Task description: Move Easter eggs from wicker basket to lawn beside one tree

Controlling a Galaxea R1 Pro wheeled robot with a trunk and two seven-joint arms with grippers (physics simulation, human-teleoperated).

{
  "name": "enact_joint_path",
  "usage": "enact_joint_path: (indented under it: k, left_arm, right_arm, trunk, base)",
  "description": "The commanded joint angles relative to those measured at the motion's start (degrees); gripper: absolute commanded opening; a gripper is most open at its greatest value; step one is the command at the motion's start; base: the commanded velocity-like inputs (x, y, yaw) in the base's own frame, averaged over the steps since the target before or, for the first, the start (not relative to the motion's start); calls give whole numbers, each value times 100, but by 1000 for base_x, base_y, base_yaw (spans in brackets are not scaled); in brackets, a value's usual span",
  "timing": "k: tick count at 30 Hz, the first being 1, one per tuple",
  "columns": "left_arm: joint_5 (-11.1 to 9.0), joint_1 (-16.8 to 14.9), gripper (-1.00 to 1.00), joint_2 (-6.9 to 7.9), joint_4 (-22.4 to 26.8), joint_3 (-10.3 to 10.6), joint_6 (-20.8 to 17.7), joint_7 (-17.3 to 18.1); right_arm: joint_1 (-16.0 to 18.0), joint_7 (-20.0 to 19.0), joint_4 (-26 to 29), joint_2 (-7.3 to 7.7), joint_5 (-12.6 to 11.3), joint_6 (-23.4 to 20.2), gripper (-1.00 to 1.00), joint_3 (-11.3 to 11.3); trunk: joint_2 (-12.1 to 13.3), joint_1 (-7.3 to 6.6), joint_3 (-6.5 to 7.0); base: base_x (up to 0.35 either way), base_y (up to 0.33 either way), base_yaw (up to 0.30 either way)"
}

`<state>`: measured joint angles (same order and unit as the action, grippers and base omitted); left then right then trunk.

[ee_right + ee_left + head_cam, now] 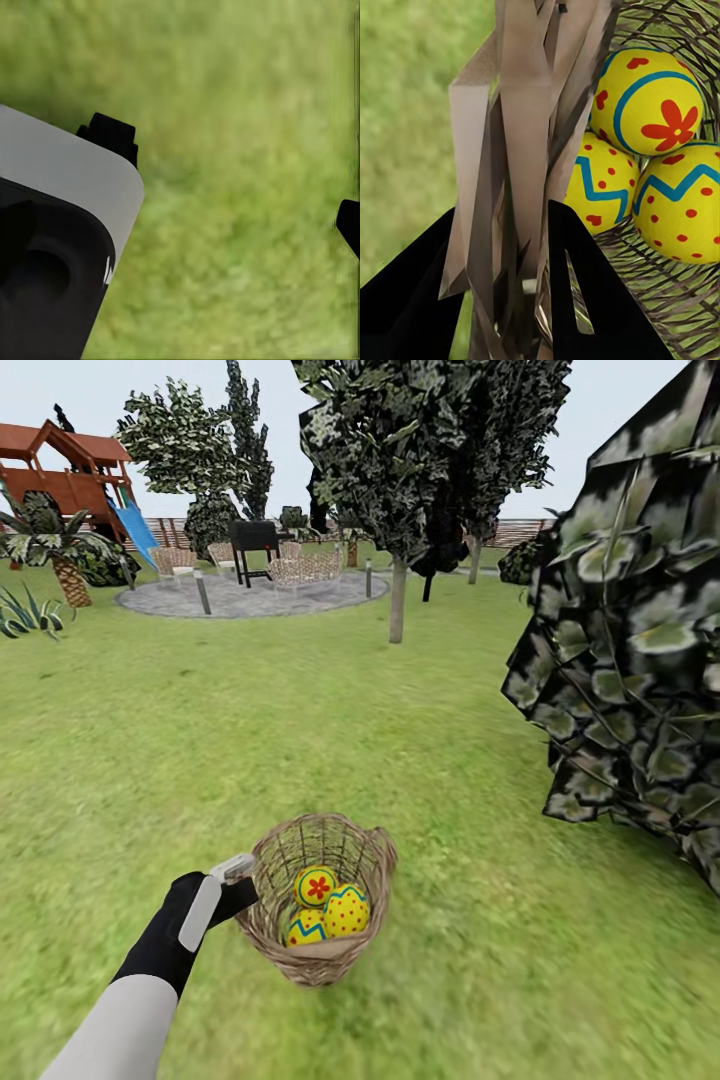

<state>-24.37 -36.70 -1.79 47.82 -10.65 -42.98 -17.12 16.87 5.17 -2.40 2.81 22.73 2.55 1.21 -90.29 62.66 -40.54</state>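
The wicker basket (322, 950) sits tilted over the lawn (300, 730) with three Easter eggs inside: a flower egg (315, 884), a dotted egg (347, 910) and a zigzag egg (306, 930). My left gripper (240, 882) is shut on the basket's rim at its left side. In the left wrist view, the black fingers (585, 292) straddle the woven wall (521, 150), with the eggs (649, 101) (682, 199) (596, 187) just beyond. A tree (398, 600) with a pale trunk stands ahead. My right gripper (229, 180) hangs open over grass.
Dense dark foliage (640, 640) crowds the right side close by. Farther back lie a grey paved patch (250, 598) with chairs and a grill, a wooden playset (70, 480) at the far left, and a fence.
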Motion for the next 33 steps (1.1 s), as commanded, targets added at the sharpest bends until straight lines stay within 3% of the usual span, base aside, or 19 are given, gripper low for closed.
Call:
enact_joint_path:
  k: [1, 33]
  left_arm:
    - [-94, -4, -100, -5, 8, -16, -8, -46]
    - [-95, -4, -100, -5, 8, -7, -8, -46]
  right_arm:
    - [9, 28, -24, 0, 30, 27, 100, 10]
    - [9, 28, 11, 0, 62, 18, 100, 10]
  trunk:
    - [-3, 3, -5]
    - [-3, 3, -5]
  base:
    - [319, 0, 0]
    - [319, 0, -18]
